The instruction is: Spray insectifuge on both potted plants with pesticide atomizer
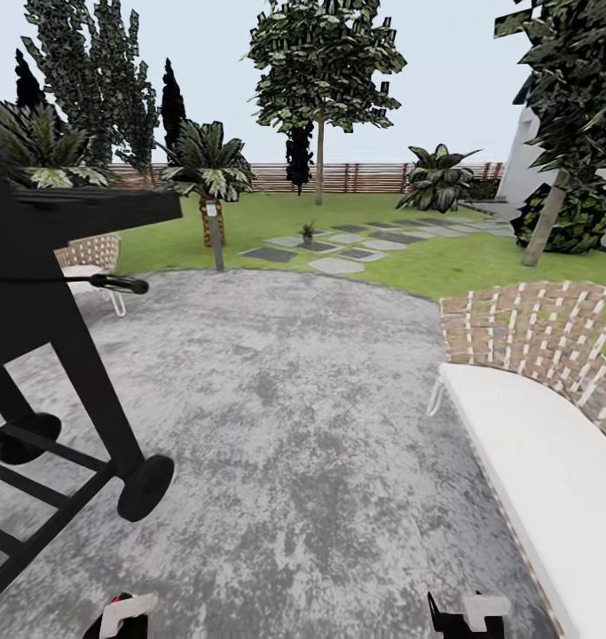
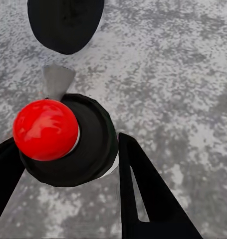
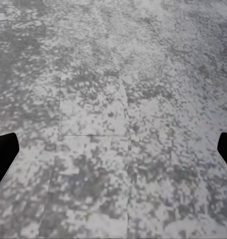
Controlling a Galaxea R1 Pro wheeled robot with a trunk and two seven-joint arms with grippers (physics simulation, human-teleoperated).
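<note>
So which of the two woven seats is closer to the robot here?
The woven bench with the white cushion at the right edge of the stone patio; the other woven chair sits farther back on the left, behind the black grill.

Small potted plant (image 1: 308, 232) upright among distant stepping stones (image 1: 336, 264)

Black wheeled grill (image 1: 45, 293), white-cushioned wicker sofa (image 1: 551, 426)

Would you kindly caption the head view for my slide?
Stone patio between black grill and woven sofa; small potted plant far off among stepping stones.
</note>
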